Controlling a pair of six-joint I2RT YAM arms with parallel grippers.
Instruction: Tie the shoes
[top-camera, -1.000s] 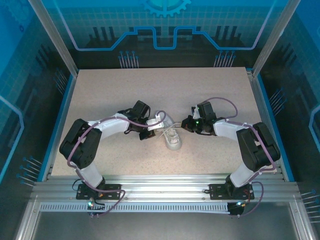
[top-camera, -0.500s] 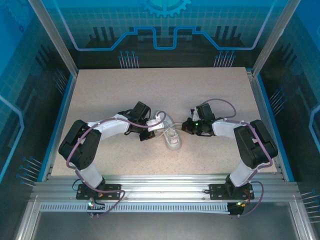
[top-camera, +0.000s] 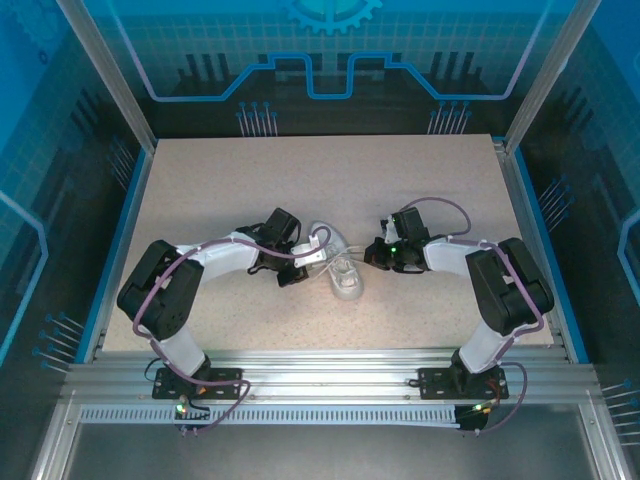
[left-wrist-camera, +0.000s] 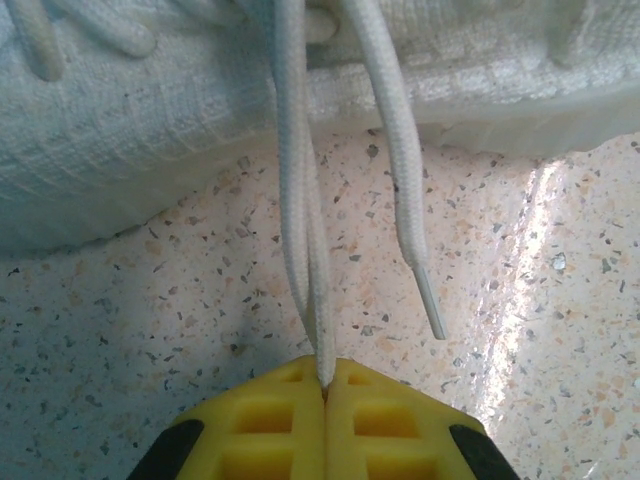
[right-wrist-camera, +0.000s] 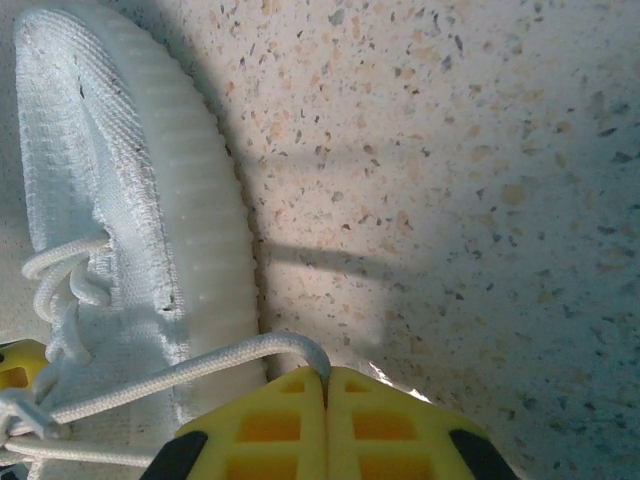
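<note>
- left gripper (left-wrist-camera: 325, 385): yellow pads fully closed, pinching a doubled lace strand (left-wrist-camera: 300, 220) right at the tips. The strand runs straight from the pads up to the sneaker (left-wrist-camera: 150, 140).
- free lace end (left-wrist-camera: 405, 220): lies loose on the tabletop just right of the pinched strand, clear tip down, not gripped.
- right gripper (right-wrist-camera: 325, 385): pads also closed, clamped on a lace loop (right-wrist-camera: 215, 362) that arcs out over the sneaker's ribbed sole edge.
- top view: sneaker (top-camera: 345, 275) sits upright on its sole on the speckled table (top-camera: 330, 180), around mid-width and nearer the front edge, between the two grippers.
- left gripper (top-camera: 305, 258) is just beside the sneaker's left side; right gripper (top-camera: 372, 252) is near its right.
- both arms reach in low from the near-edge bases, elbows bent outward.
</note>
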